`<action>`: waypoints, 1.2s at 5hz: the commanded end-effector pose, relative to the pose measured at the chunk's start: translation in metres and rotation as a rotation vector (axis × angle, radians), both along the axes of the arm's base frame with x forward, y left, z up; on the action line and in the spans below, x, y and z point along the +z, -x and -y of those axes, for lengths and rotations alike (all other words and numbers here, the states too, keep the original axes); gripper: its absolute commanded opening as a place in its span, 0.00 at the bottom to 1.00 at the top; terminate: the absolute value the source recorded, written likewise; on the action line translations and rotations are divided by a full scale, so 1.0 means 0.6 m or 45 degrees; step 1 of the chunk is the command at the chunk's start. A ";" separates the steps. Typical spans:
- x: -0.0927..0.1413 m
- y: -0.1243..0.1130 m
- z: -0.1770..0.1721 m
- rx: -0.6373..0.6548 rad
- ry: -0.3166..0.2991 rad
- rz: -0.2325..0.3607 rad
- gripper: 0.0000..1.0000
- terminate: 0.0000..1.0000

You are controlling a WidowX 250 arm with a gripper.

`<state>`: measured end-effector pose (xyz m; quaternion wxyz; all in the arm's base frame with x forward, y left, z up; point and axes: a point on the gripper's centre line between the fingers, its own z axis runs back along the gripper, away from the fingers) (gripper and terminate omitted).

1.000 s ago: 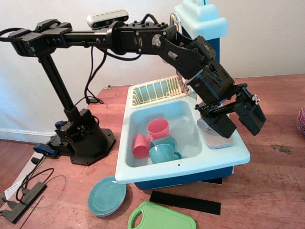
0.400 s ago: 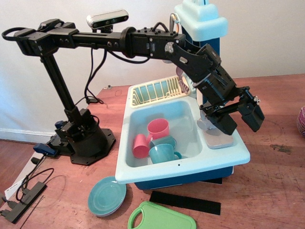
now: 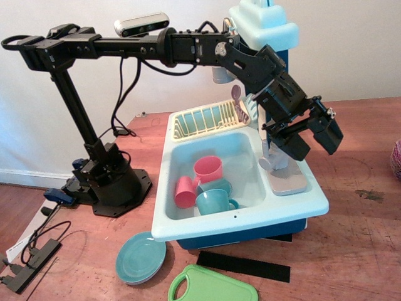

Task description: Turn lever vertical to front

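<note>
The grey lever (image 3: 266, 164) juts with its rounded tip from the grey tap column (image 3: 276, 157), pointing toward the basin at the left front. The flat grey tap base plate (image 3: 289, 182) lies on the sink's right ledge. My black gripper (image 3: 311, 140) hangs just above and to the right of the tap column. Its jaws are open and empty, with one finger (image 3: 294, 146) right over the column and clear of the lever. The arm hides the upper part of the tap.
The light blue toy sink (image 3: 188, 219) holds a red cup (image 3: 208, 168), a pink cup (image 3: 184, 192) and a teal cup (image 3: 213, 202). A yellow dish rack (image 3: 203, 121) stands behind. A teal plate (image 3: 140, 257), a green board (image 3: 213, 287) and a black strip (image 3: 243, 265) lie in front.
The gripper has risen and drawn back from the tap base plate, uncovering the tap column and lever. Its jaws stay open.
</note>
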<state>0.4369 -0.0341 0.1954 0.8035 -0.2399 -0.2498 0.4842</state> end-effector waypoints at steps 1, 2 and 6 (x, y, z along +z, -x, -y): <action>0.039 0.039 -0.047 0.030 -0.015 0.061 1.00 0.00; 0.026 0.064 -0.056 0.017 -0.009 0.020 1.00 0.00; -0.017 0.084 -0.057 -0.081 -0.047 -0.282 1.00 0.00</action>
